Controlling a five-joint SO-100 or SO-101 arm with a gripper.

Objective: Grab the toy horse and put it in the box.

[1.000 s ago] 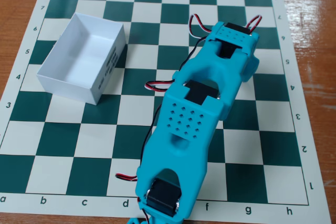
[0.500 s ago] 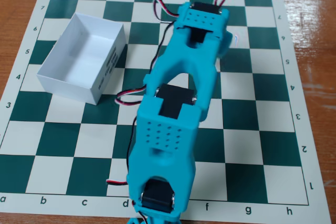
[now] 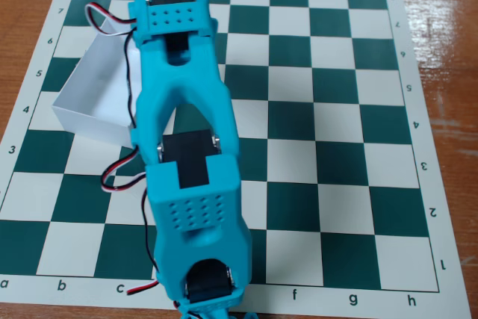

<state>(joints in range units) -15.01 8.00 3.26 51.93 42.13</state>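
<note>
The white box (image 3: 88, 120) stands on the left part of the chessboard, turned at an angle; its right part is covered by the arm. The turquoise arm (image 3: 190, 184) reaches from the near board edge up over the box to its wrist end (image 3: 172, 16) at the far side. The gripper's fingers are hidden beneath the arm, so I see neither them nor whether they hold anything. The toy horse is not visible anywhere; it may be hidden under the arm.
The green and cream chessboard mat (image 3: 336, 147) lies on a brown wooden table (image 3: 448, 50). Red, black and white servo wires (image 3: 119, 173) loop out to the left of the arm.
</note>
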